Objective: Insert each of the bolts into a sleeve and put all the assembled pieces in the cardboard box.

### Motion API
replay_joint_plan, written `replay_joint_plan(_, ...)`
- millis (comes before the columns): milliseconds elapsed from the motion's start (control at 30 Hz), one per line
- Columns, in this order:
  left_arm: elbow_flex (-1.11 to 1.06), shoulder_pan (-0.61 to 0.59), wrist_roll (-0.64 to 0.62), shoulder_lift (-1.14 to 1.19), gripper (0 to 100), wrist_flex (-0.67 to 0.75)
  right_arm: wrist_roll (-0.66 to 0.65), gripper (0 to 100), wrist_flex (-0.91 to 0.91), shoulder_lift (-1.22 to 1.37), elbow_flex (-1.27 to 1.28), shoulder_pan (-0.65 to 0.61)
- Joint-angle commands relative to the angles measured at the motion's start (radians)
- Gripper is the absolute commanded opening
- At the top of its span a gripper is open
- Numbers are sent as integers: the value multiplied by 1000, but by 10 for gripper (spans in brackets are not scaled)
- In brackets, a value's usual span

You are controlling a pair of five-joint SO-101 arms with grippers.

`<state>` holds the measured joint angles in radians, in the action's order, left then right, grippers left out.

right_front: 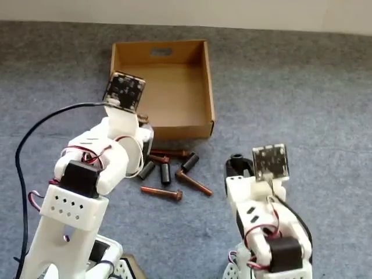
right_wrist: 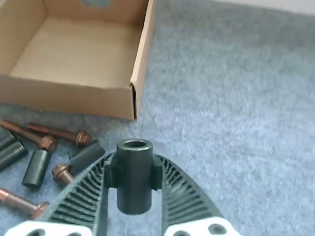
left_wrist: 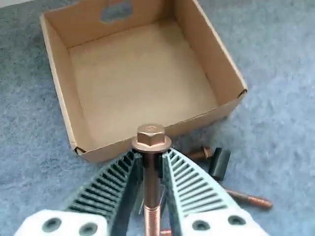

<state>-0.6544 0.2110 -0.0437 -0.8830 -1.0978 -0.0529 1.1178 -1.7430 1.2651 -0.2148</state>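
Bolt (left_wrist: 151,177) lengthwise in left tool (left_wrist: 151,156), head toward cardboard box (left_wrist: 61,105)

The left arm (right_front: 87,174) and right arm (right_front: 264,224) are white plastic shells. Each carries a black servo block with red, white and black wires looped beside it, and a dark circuit board at the wrist. A black cable (right_front: 24,138) arcs off the left arm toward 9 o'clock. The left tool (left_wrist: 151,162) and right tool (right_wrist: 134,169) have dark green ribbed fingers (left_wrist: 115,177) on white bases with round screw holes.
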Motion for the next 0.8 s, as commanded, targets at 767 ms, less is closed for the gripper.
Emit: replay_joint_plan(767, -403, 113, -183, -535, 8, 514, 55, 6, -96, -79, 84, -127)
